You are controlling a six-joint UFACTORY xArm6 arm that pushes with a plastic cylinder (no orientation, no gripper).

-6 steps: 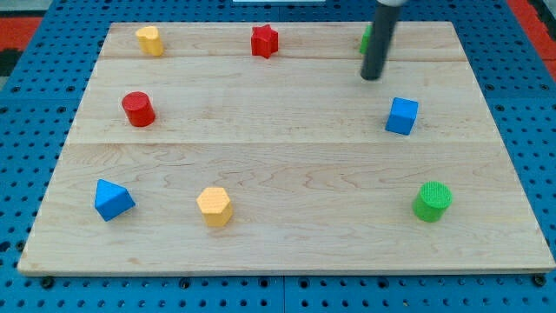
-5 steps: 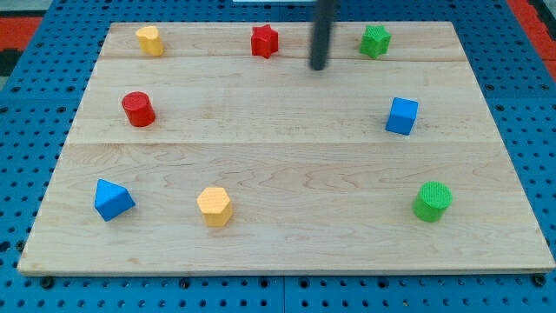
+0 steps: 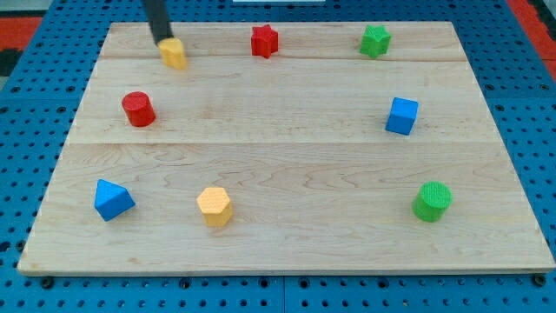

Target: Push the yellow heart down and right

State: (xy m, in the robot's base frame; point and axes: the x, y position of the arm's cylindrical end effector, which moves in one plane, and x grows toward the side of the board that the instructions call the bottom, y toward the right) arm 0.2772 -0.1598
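The yellow heart (image 3: 175,53) lies near the view's top left of the wooden board (image 3: 287,156). My tip (image 3: 162,41) touches the heart's upper left side, with the dark rod rising out of the view's top. The heart sits to the left of the red star (image 3: 264,40) and above and to the right of the red cylinder (image 3: 138,109).
A green star (image 3: 375,40) is at the top right. A blue cube (image 3: 401,116) is at the right, a green cylinder (image 3: 432,201) at the bottom right. A blue triangular block (image 3: 112,199) and a yellow hexagon (image 3: 214,206) lie at the bottom left.
My tip swept left across the board's top from near the green star to the yellow heart. The heart has shifted down and right from its earlier spot.
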